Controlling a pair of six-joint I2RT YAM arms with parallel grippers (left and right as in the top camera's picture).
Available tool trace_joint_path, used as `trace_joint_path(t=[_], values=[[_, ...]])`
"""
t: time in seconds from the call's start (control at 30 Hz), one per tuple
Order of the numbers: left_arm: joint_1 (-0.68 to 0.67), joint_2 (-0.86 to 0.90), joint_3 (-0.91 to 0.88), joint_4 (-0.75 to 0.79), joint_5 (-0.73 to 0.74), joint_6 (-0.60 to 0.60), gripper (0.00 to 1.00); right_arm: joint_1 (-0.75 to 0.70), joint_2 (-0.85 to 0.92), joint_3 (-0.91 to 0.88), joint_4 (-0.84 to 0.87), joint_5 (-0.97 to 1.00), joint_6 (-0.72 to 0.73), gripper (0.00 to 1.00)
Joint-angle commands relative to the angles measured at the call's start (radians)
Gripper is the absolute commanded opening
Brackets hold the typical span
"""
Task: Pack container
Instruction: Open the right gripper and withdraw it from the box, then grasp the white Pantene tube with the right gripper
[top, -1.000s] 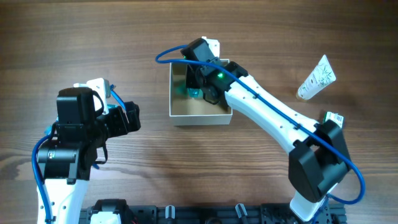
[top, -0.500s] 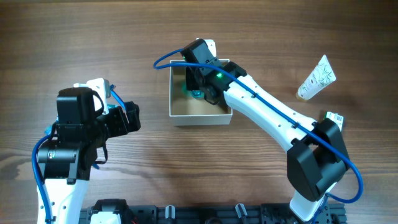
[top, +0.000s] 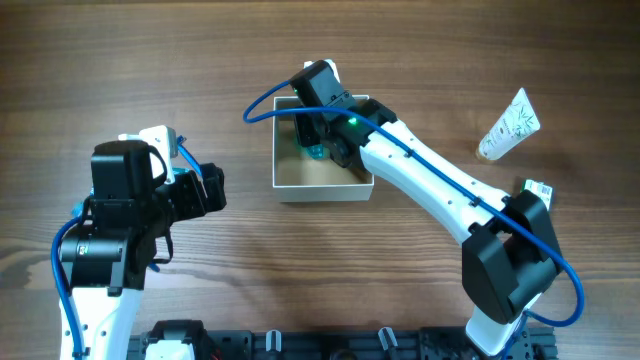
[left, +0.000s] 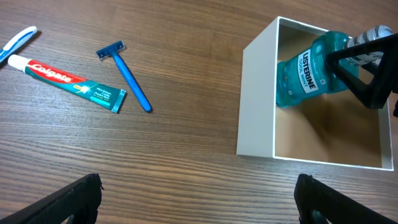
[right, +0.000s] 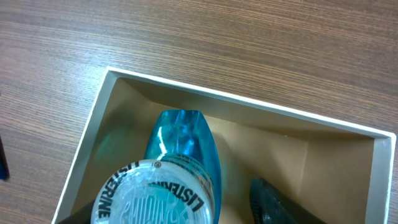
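Teal-blue mouthwash bottle (left: 308, 71) has its cap in the right gripper (left: 365, 57), which is opening to let it go. The bottle is inside the container (left: 255, 106), w/ its base toward the wall nearest the loose items. Long axis is upright, not tilted: base low & away from the gripper, cap high. Whether the base is touching the tan floor can't be told. Judged: opening fully, then drawing the gripper away, is what's called for. The thin wall is just beside the base, so a nudge of the box is to be watched for. Floor room beside the bottle is ample. Left gripper (left: 198, 200) is spread wide, nothing held. It is nearer the toothpaste (left: 65, 78), razor (left: 127, 78) & toothbrush (left: 15, 42), laid flat on the wood counter (left: 155, 155). A white tube (top: 508, 125) lies well apart, on the right arm's side.
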Motion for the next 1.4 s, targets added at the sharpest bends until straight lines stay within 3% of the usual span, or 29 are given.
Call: trace_joint_path(t=[0.0, 0.2, 0.4, 0.53, 0.67, 0.73, 0.87, 1.03, 1.37], values=[[-0.007, 0.000, 0.023, 0.002, 0.030, -0.009, 1.00, 0.003, -0.045, 0.024, 0.001, -0.005, -0.021, 0.62], [-0.007, 0.000, 0.023, 0.003, 0.030, -0.009, 1.00, 0.003, -0.157, 0.024, -0.067, -0.082, -0.170, 0.66], [-0.007, 0.000, 0.023, 0.003, 0.030, -0.009, 1.00, -0.030, -0.361, 0.024, -0.154, -0.087, -0.166, 0.68], [-0.007, 0.000, 0.023, 0.003, 0.031, -0.009, 1.00, -0.153, -0.507, 0.024, -0.224, -0.034, -0.105, 0.74], [-0.007, 0.000, 0.023, 0.003, 0.031, -0.009, 1.00, -0.375, -0.585, 0.024, -0.343, -0.048, -0.128, 0.80], [-0.007, 0.000, 0.023, 0.003, 0.030, -0.009, 1.00, -0.492, -0.588, 0.023, -0.406, -0.083, -0.209, 0.82], [-0.007, 0.000, 0.023, 0.003, 0.030, -0.009, 1.00, -0.689, -0.569, 0.021, -0.468, -0.096, -0.224, 0.86], [-0.007, 0.000, 0.023, 0.003, 0.030, -0.009, 1.00, -0.898, -0.525, 0.021, -0.476, -0.277, -0.331, 0.88], [-0.007, 0.000, 0.023, 0.003, 0.030, -0.009, 1.00, -0.998, -0.350, 0.020, -0.560, -0.399, -0.515, 0.88]])
